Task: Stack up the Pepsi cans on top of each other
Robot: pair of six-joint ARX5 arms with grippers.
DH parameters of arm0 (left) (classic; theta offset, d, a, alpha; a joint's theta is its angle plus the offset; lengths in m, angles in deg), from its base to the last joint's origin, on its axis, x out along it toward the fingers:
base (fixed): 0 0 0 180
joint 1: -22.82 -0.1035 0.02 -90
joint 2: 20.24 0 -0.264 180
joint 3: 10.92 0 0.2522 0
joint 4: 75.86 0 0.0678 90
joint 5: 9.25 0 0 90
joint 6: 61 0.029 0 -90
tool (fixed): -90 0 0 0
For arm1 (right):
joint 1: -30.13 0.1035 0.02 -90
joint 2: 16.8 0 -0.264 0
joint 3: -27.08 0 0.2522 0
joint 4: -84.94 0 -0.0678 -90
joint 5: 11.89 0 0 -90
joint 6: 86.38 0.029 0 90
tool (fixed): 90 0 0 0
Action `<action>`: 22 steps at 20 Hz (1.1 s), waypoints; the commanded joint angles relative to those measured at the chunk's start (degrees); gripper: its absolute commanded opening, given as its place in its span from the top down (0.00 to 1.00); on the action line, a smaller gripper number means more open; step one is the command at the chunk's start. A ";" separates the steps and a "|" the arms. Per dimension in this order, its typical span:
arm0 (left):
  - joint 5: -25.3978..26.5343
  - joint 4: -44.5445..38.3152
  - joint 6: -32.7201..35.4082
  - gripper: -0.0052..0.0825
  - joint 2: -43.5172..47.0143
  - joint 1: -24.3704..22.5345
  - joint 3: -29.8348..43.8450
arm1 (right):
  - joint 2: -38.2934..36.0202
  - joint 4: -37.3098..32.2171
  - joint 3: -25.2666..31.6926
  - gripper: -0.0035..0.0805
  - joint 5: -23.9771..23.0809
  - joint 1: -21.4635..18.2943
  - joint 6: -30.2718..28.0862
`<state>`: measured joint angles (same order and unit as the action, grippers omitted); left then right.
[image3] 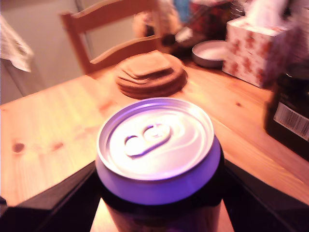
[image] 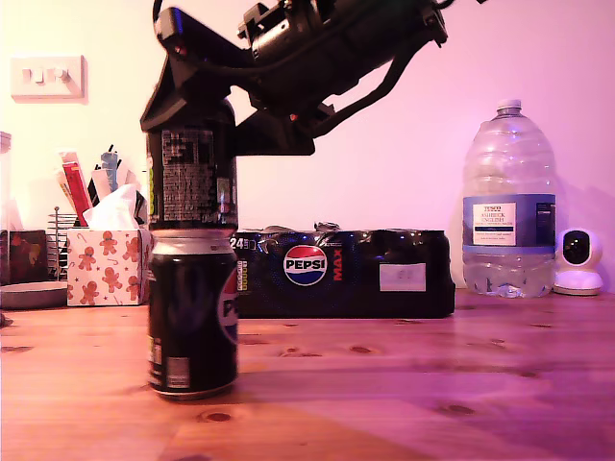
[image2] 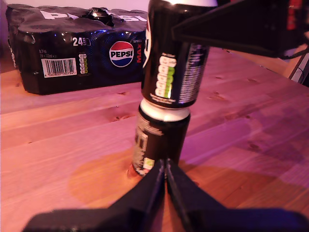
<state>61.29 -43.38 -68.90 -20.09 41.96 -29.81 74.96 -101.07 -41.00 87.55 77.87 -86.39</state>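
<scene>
Two black Pepsi cans stand one over the other on the wooden table, left of centre in the exterior view. The lower can (image: pixel 192 312) (image2: pixel 159 140) stands upright and shows part of a round logo. The upper can (image: pixel 190 173) (image2: pixel 171 63) carries white text, and its base meets the lower can's rim. My second gripper (image: pixel 189 115) (image3: pixel 158 193) comes down from above and is shut on the upper can, whose silver lid (image3: pixel 155 137) fills its wrist view. My first gripper (image2: pixel 165 166) is shut on nothing, low over the table, a short way from the lower can.
A Pepsi Max 24-pack (image: pixel 346 274) (image2: pixel 72 48) lies behind the cans. A large water bottle (image: pixel 509 211) and a small white camera (image: pixel 579 261) stand at the exterior view's right, a tissue box (image: pixel 106 264) at its left. A stack of round coasters (image3: pixel 149 75) and a chair (image3: pixel 111 34) lie beyond.
</scene>
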 commanded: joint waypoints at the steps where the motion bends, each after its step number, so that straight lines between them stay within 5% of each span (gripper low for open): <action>1: 0.00 -0.52 0.46 0.96 0.57 0.37 1.05 | -0.52 -0.44 -0.76 0.54 -0.59 0.20 0.09; 11: 0.00 -0.28 0.46 0.96 0.57 0.37 1.05 | -0.52 0.02 -0.76 0.53 -0.61 0.24 0.20; 12: 0.00 -0.28 0.46 0.96 0.57 0.37 1.05 | -0.52 -0.20 -0.76 0.44 -0.61 0.24 0.17; 14: 0.00 -0.26 0.46 0.96 0.57 0.37 1.05 | -0.52 -0.31 -0.76 0.09 -0.61 0.55 0.59; 15: 0.00 -0.26 0.46 0.96 0.57 0.37 1.05 | -0.52 -0.22 -0.76 0.01 -0.63 0.68 0.61; 22: 0.00 -0.24 0.46 0.96 0.57 0.37 1.05 | -0.68 -0.48 -1.57 0.02 -0.63 0.74 0.59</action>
<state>61.29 -43.25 -68.77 -20.07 41.96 -29.81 74.96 -100.98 -41.11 86.93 78.24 -86.02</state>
